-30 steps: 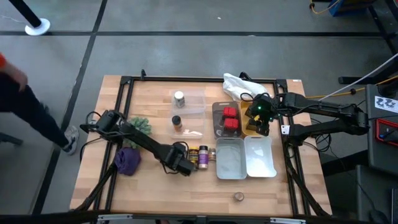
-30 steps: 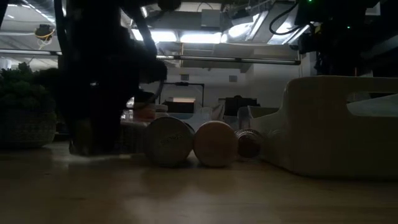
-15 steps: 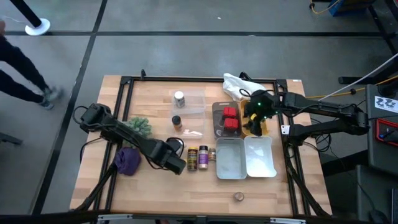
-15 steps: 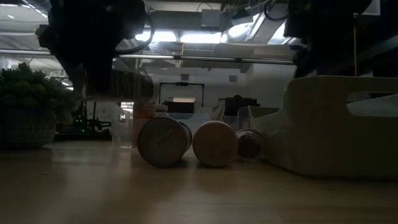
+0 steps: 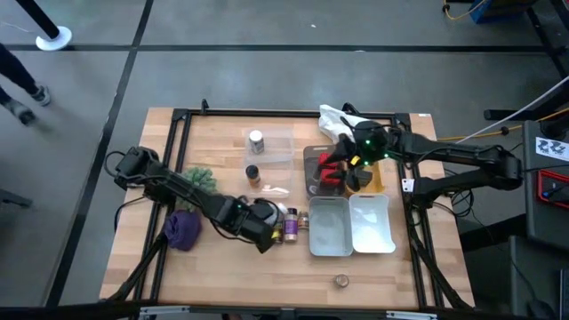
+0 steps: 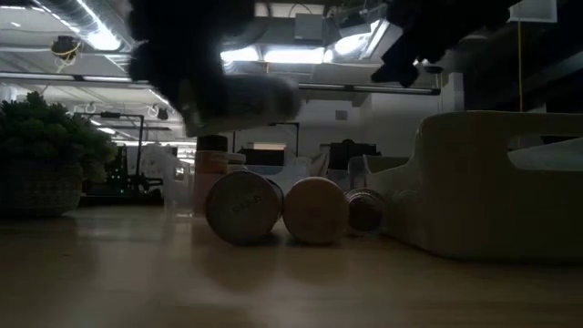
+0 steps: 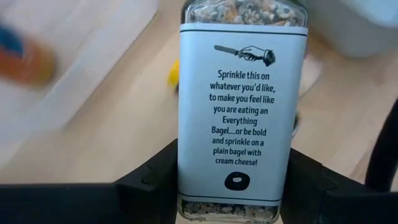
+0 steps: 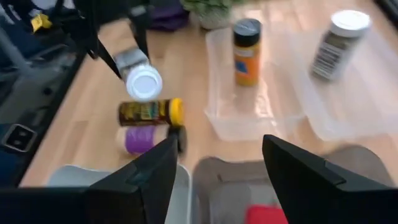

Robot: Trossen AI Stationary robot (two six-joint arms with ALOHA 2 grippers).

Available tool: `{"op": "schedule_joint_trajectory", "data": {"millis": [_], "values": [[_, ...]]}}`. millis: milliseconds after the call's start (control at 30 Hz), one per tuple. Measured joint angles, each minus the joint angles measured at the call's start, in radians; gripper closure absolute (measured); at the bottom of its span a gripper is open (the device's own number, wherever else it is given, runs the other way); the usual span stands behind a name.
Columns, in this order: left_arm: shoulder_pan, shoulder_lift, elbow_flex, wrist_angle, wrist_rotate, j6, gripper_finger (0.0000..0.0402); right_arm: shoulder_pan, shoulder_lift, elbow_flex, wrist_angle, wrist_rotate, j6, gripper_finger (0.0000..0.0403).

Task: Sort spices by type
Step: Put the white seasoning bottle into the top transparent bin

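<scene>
Spice jar, glass with a white printed label and seeds inside, is being clamped by the left gripper above the table; the right gripper's fingers are being kept apart over the bins.

I see a clear glass jar with a matt paper label, above a pale wooden table.

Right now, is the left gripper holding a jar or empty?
Holding: the left gripper is shut on the bagel seasoning jar, its white label filling the left wrist view between both fingers.
</scene>
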Motion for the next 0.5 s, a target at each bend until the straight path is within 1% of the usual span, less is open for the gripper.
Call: {"op": "schedule_joint_trajectory", "data": {"millis": [67,167,233,333,500], "values": [[0.017,0.000,0.000,0.058,0.000,0.066,0.0219,0.000,0.027,0.000,0.033,-0.042,0.000,0.0166],[0.049,0.000,0.000,0.101,0.000,0.142,0.0219,0.019,0.075,0.000,0.071,-0.118,0.000,0.0166],[0.068,0.000,0.000,0.136,-0.001,0.189,0.0219,0.039,0.100,0.000,0.090,-0.140,-0.003,0.0166],[0.092,0.000,0.000,0.175,-0.002,0.256,0.0217,0.088,0.140,0.000,0.113,-0.120,-0.022,0.0166],[0.118,0.000,0.000,0.239,0.002,0.337,0.0219,0.167,0.190,0.000,0.188,-0.014,-0.027,0.0166]]}}
